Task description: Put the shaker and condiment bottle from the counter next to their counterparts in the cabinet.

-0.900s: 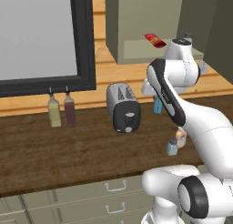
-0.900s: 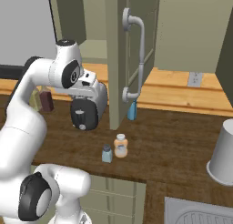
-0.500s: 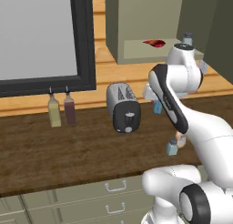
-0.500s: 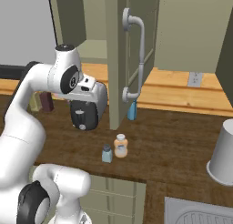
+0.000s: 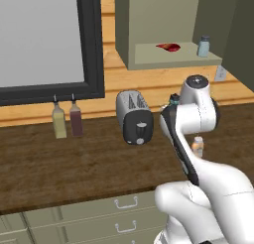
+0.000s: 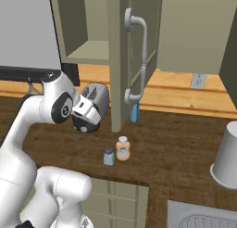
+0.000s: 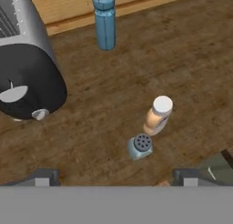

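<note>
my gripper hangs over the counter and looks down at it. i can see just the two dark tips at the bottom of my hand view, far apart, with nothing between them. so my hand is wide open and holds nothing.

right in front of my tips is the shaker. it stands up straight, and i see its grey cap with little holes from above. it sits a bit toward the right tip, not in the middle. touching it or just beside it, a little farther on, is the condiment bottle with its pale cap, also standing up.

i think i should go down and a bit right to get the shaker first, since it is nearer. the bottle is so close that my finger could bump it.

farther off are the toaster and the tall blue bottle.

high up, the cabinet is open. on its shelf are the other shaker and the red thing.
</note>
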